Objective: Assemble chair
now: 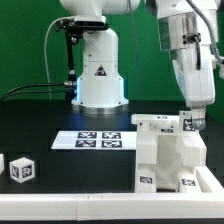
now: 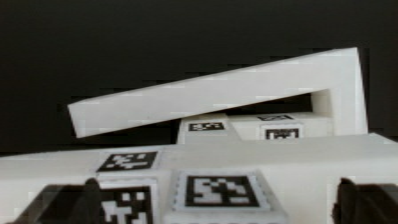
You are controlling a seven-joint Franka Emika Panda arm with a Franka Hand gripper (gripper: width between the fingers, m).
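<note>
The partly built chair (image 1: 168, 155) is a stepped white block with small black-and-white tags, standing on the black table at the exterior view's right. My gripper (image 1: 187, 123) is at its top right corner. In the wrist view the two dark fingertips (image 2: 63, 205) stand wide apart, and my gripper (image 2: 217, 207) is open. Between them lies a tagged white part of the chair (image 2: 217, 192), with a gap showing on at least one side. Beyond it a white corner frame lies behind two smaller tagged blocks (image 2: 249, 128).
The marker board (image 1: 98, 139) lies flat in front of the robot's white base (image 1: 100, 75). A loose white tagged cube (image 1: 22, 169) sits at the exterior view's left near the table's front edge, with another white piece (image 1: 2, 163) at the very edge.
</note>
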